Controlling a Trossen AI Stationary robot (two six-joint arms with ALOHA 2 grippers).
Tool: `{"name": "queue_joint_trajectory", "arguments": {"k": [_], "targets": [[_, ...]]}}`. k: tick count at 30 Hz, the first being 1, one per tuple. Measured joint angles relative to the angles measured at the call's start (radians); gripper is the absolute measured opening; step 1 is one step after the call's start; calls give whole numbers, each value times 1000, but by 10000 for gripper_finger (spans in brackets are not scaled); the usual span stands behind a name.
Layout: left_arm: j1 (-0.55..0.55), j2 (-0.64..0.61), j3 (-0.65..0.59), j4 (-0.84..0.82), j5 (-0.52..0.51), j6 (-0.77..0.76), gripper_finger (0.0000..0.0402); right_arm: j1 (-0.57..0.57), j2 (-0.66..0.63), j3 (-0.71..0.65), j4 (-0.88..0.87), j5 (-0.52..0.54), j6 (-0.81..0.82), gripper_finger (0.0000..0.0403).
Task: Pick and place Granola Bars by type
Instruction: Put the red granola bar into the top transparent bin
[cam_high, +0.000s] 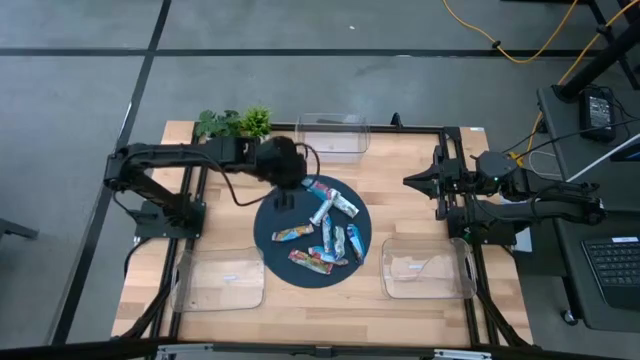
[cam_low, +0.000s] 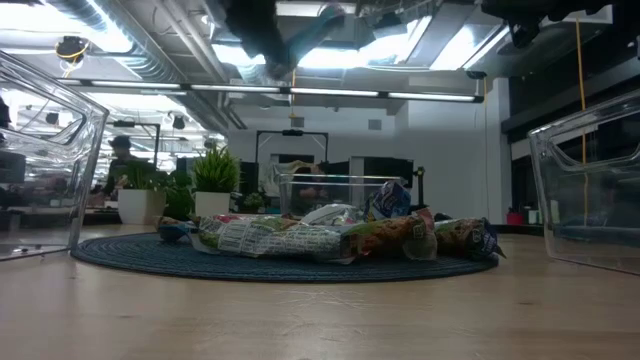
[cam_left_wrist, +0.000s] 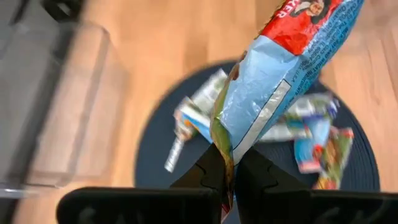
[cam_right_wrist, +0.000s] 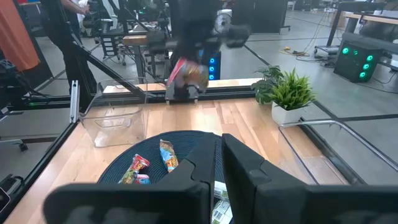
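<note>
A red-and-light-blue granola bar (cam_left_wrist: 283, 81) is held pinched by one end in the left gripper (cam_left_wrist: 227, 177), raised above the round dark mat (cam_high: 270, 238) at the middle of the wooden table (cam_high: 400, 190). In the left wrist view the two dark fingers (cam_left_wrist: 205, 171) are seen closed tight on the wrapper's crimped edge, the bar hanging clear of the mat. The remaining granola bars (cam_high: 325, 228) are left scattered on the mat, some touching or overlapping, in blue, silver-white and red-orange wrappers; from table height they are seen as a low heap (cam_low: 330, 235). Three clear plastic bins are set around the mat: one at the far edge (cam_high: 331, 135), one at the near left (cam_high: 220, 278) and one at the near right (cam_high: 425, 268). The right gripper (cam_high: 412, 181) is kept at the table's right side, well apart from the mat, its fingers (cam_right_wrist: 193, 171) drawn narrow and holding nothing. A small potted plant (cam_high: 236, 123) is placed at the far left corner.
</note>
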Motion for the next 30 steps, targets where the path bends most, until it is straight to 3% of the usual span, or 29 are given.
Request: {"name": "queue_joint_trajectory", "arguments": {"k": [8,14,30], "targets": [[175,13,223,1,2,61,6,0,0,0,0,0,-1,32],[268,80,388,0,82,82,9,0,0,0,0,1,-1,32],[419,427,791,-46,134,156,10,0,0,0,0,1,26,32]]}}
